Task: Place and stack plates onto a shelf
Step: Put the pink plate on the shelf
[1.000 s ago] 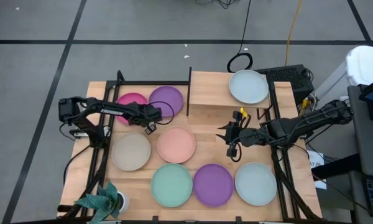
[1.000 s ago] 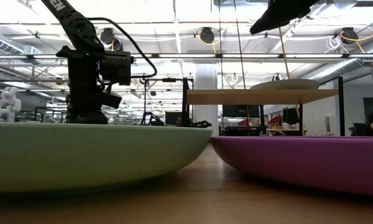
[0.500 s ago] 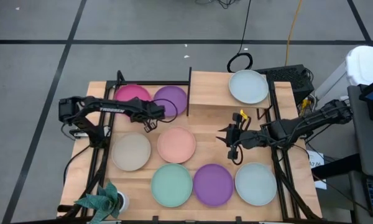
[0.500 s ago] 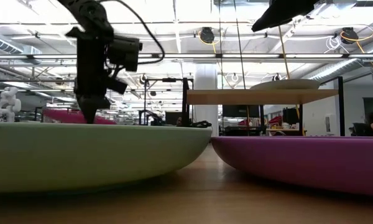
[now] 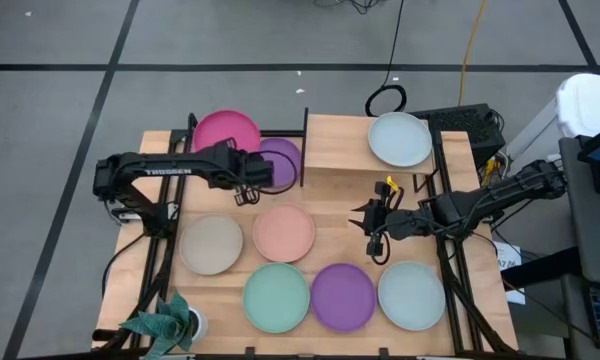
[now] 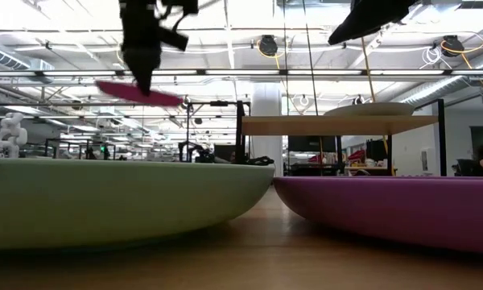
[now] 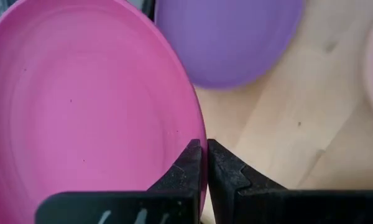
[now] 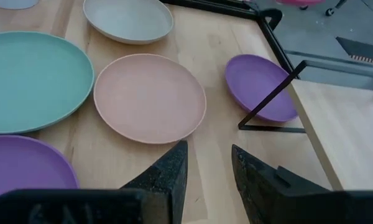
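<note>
The left gripper [image 5: 248, 178] is clamped on the rim of the magenta plate [image 5: 224, 133], which is held clear of the bench [image 5: 330, 215] — in the low view the plate [image 6: 137, 93] hangs tilted in the air beneath the gripper [image 6: 142, 76]. In the left wrist view the 2 dark fingers [image 7: 189, 171] are seen pinched together on the plate's edge [image 7: 87, 106], with a purple plate [image 7: 230, 37] lying on the wood just beyond. That purple plate [image 5: 278, 160] is found beside the black upright of the shelf [image 5: 345, 145]. On the shelf's far right end 1 pale grey-blue plate [image 5: 400, 139] is set.

The right gripper [image 5: 365, 220] is held above the bench right of centre, its fingers [image 8: 165, 171] parted and nothing between them.

6 plates are laid flat on the bench: the purple one by the shelf, a beige plate [image 5: 211, 244] and a peach plate [image 5: 284, 232] in the middle row, and — along the near edge — a mint green plate [image 5: 276, 296], a 2nd purple plate [image 5: 343, 296] and a 2nd pale grey-blue plate [image 5: 411, 295]. A small potted plant [image 5: 165, 325] is placed at the near left corner.
</note>
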You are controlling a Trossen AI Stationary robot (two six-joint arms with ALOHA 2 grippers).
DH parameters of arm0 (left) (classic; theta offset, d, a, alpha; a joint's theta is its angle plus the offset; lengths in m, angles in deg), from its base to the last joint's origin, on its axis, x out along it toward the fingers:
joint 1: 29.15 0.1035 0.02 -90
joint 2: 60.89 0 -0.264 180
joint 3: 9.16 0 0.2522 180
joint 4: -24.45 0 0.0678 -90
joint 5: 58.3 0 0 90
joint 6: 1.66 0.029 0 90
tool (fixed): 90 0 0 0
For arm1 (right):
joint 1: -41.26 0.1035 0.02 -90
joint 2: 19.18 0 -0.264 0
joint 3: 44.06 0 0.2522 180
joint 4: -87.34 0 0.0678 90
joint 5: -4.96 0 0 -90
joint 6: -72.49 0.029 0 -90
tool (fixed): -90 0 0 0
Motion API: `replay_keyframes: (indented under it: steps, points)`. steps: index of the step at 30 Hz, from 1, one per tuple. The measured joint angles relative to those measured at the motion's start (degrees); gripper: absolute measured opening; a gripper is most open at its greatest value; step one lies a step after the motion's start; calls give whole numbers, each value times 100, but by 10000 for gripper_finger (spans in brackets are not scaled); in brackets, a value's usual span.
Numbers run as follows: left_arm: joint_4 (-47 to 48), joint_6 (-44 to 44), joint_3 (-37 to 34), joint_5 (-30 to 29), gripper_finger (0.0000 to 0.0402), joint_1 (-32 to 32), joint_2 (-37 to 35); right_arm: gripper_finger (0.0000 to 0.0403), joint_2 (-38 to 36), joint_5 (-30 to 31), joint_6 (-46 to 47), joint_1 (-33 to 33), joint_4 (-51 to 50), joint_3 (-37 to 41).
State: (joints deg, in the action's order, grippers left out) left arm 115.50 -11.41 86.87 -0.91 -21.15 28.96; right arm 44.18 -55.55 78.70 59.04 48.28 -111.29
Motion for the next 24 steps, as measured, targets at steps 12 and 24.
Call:
replay_keyframes:
  steps: [12, 24]
  points:
    - [-143, 1474, 1537, -6, 10, -253, 0, 109, 0, 0, 173, 29, -121, 0]
    - [-958, 3077, 1675, 8, 13, -294, 120, 109, -2, 2, 356, 412, -286, 0]
